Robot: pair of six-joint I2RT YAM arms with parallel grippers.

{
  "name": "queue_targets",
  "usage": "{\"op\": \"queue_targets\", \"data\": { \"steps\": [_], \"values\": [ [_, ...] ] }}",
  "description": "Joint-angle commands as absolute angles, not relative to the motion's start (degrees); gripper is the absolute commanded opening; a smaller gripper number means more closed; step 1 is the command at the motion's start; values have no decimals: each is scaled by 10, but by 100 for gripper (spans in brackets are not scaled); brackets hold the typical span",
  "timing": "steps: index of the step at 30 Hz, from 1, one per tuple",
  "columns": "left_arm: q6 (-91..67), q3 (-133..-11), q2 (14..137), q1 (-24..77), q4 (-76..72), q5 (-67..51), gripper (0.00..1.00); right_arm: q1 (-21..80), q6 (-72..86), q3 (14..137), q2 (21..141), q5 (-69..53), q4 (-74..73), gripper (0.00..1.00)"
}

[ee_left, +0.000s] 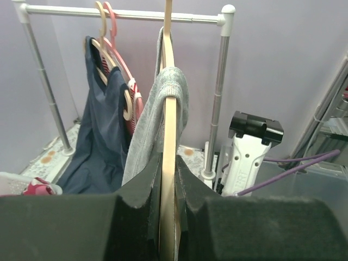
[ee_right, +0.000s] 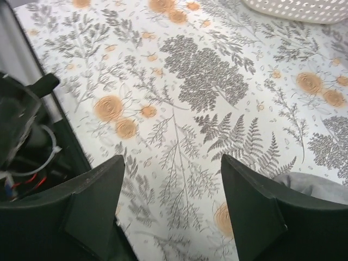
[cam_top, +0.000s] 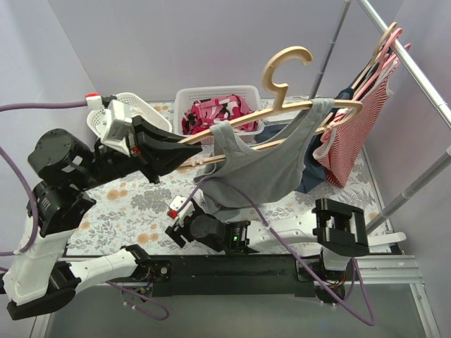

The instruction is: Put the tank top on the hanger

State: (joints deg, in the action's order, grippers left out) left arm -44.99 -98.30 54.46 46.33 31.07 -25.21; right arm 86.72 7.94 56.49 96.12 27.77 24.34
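The tan hanger [cam_top: 282, 109] is held in the air, tilted, with its hook [cam_top: 285, 67] up. My left gripper [cam_top: 177, 146] is shut on the hanger's left end. In the left wrist view the hanger [ee_left: 168, 136] runs edge-on between the closed fingers [ee_left: 141, 190]. The grey tank top [cam_top: 261, 169] hangs on the hanger with both straps over its shoulders, and it also shows in the left wrist view [ee_left: 163, 103]. My right gripper [cam_top: 177, 224] is low over the floral tablecloth, below the top, open and empty [ee_right: 171, 163]. A bit of grey fabric [ee_right: 321, 186] shows at its right.
A white basket [cam_top: 218, 95] with red-pink clothes and a second white basket [cam_top: 137, 109] stand at the back. A clothes rail [cam_top: 416, 67] on the right carries a pink hanger [cam_top: 391, 49], the red-striped top [cam_top: 352, 141] and a navy garment [ee_left: 100, 141].
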Motion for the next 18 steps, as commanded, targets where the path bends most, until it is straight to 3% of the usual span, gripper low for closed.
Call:
{"op": "queue_targets", "data": {
  "steps": [1,10,18],
  "values": [
    [-463,-1003,561,462,257,-309,0,854,40,618,1012,359,285,79],
    [-485,-1016,583,461,210,-344,0,790,95,594,1016,424,283,79],
    [-495,-1003,580,462,184,-366,0,775,170,502,921,565,219,79]
  ]
}}
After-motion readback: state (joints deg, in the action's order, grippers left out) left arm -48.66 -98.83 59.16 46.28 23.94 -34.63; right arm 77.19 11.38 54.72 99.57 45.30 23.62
